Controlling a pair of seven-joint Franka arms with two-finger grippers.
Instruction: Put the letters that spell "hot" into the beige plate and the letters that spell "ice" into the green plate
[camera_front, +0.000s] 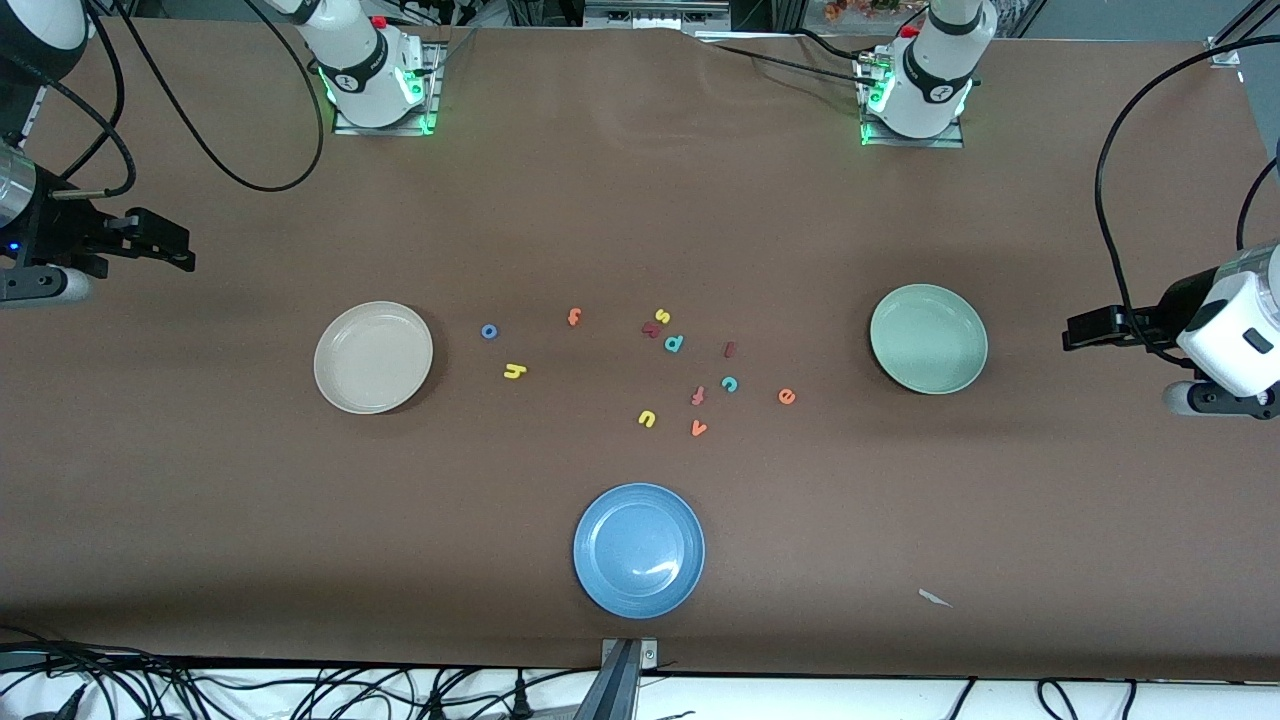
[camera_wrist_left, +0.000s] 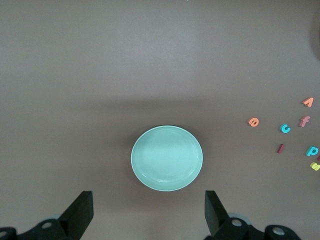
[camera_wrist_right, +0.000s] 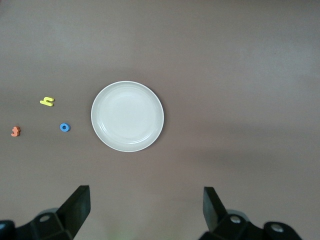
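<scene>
The beige plate (camera_front: 373, 357) (camera_wrist_right: 127, 116) lies toward the right arm's end, with the blue o (camera_front: 489, 331) (camera_wrist_right: 65, 127), yellow h (camera_front: 515, 371) (camera_wrist_right: 47, 101) and orange t (camera_front: 574, 317) (camera_wrist_right: 16, 131) beside it on the table. The green plate (camera_front: 928, 339) (camera_wrist_left: 167, 158) lies toward the left arm's end; the dark red i (camera_front: 730, 349) (camera_wrist_left: 280, 148), teal c (camera_front: 729, 384) (camera_wrist_left: 285, 128) and orange e (camera_front: 787, 396) (camera_wrist_left: 254, 122) sit beside it. Both plates hold nothing. My left gripper (camera_front: 1068, 333) (camera_wrist_left: 149, 210) and right gripper (camera_front: 187, 252) (camera_wrist_right: 146, 207) hover open and empty over the table's ends.
A blue plate (camera_front: 639, 550) sits nearest the front camera. Other letters lie mid-table: yellow s (camera_front: 661, 316), teal p (camera_front: 674, 343), red-orange f (camera_front: 698, 395), yellow u (camera_front: 647, 418), orange v (camera_front: 699, 428). A white scrap (camera_front: 935, 598) lies near the front edge.
</scene>
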